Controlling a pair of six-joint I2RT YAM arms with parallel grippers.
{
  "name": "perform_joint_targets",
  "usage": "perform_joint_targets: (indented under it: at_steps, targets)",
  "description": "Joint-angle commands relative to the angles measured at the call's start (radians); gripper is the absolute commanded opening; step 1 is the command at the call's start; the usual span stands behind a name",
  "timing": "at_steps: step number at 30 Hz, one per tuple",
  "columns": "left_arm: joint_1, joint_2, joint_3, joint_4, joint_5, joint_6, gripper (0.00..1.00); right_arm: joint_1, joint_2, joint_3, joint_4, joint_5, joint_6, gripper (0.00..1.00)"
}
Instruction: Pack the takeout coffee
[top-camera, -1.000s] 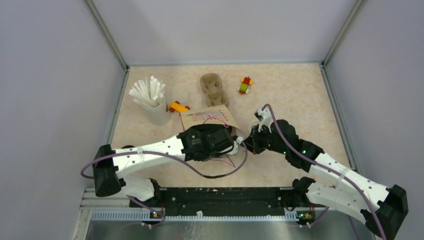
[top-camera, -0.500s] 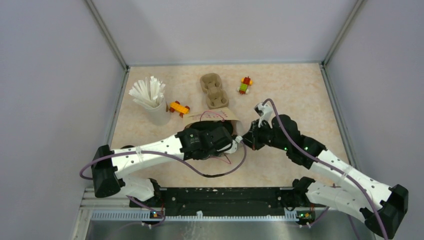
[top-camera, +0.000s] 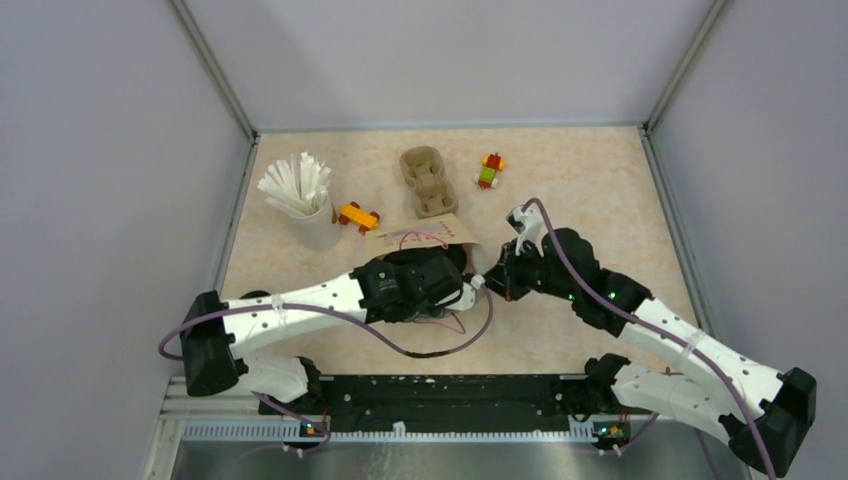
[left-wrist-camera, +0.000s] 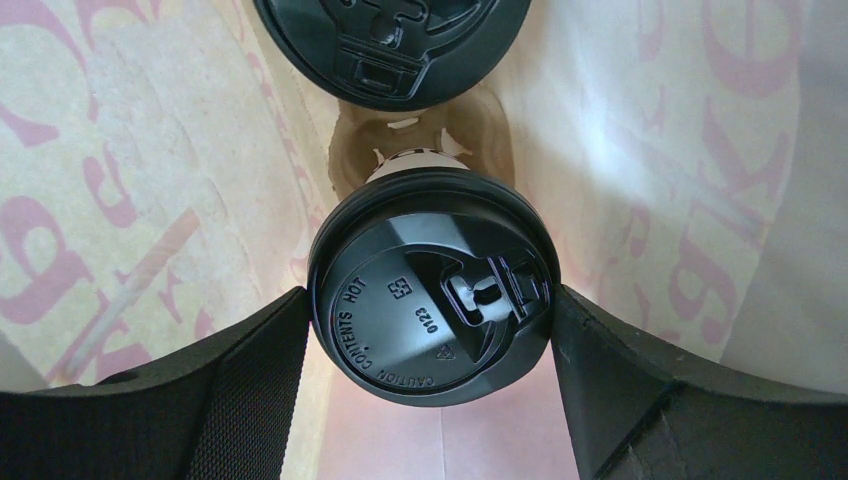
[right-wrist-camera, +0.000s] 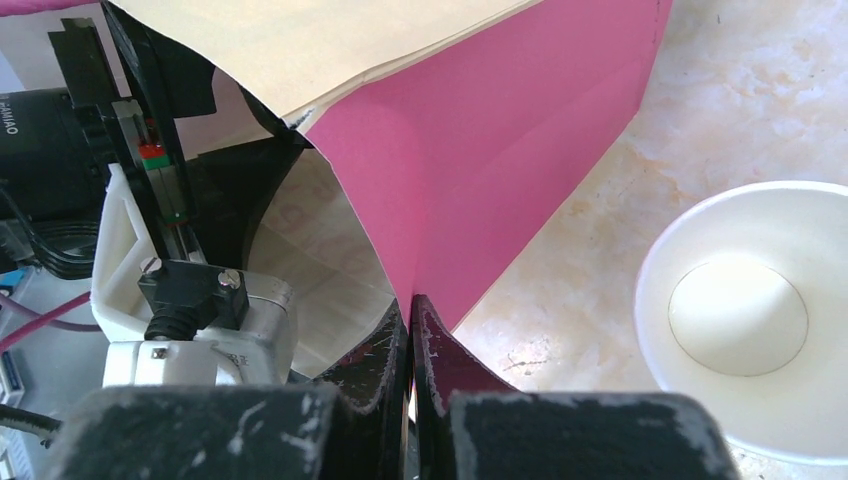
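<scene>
A paper bag (top-camera: 400, 238) stands open on the surface (top-camera: 600, 190), and both coffees are inside it. In the left wrist view, the nearer coffee cup (left-wrist-camera: 432, 285), black lid on, sits over a brown pulp carrier (left-wrist-camera: 350, 140) at the bottom of the bag. The second coffee cup (left-wrist-camera: 390, 40) is deeper in the bag, just beyond the first.

The left end effector (left-wrist-camera: 430, 300) reaches down into the bag. Its two dark fingers (left-wrist-camera: 250, 370) are spread to lid width and press against opposite sides of the nearer cup.

The right end effector (right-wrist-camera: 410, 320) is at the bag's right edge, jaws closed to a sliver on the pink paper (right-wrist-camera: 500, 150) of the rim.

Beyond the bag lies another pulp tray (top-camera: 428, 180). To the bag's left stands a beige cup of white sticks (top-camera: 305, 205).
</scene>
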Motion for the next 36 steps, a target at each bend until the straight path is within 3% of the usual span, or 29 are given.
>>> perform_joint_targets:
  at_steps: [1, 19, 36]
  targets:
    - [0.006, -0.048, -0.06, 0.054, 0.004, 0.001, 0.23, -0.008, 0.009, -0.011, 0.034, -0.005, -0.024, 0.0]
    - [0.047, -0.059, -0.148, 0.166, -0.012, 0.117, 0.21, -0.008, 0.051, 0.02, 0.044, -0.007, -0.021, 0.0]
    - [0.082, -0.044, -0.179, 0.238, -0.05, 0.107, 0.19, -0.008, 0.01, 0.01, 0.081, -0.036, 0.026, 0.0]
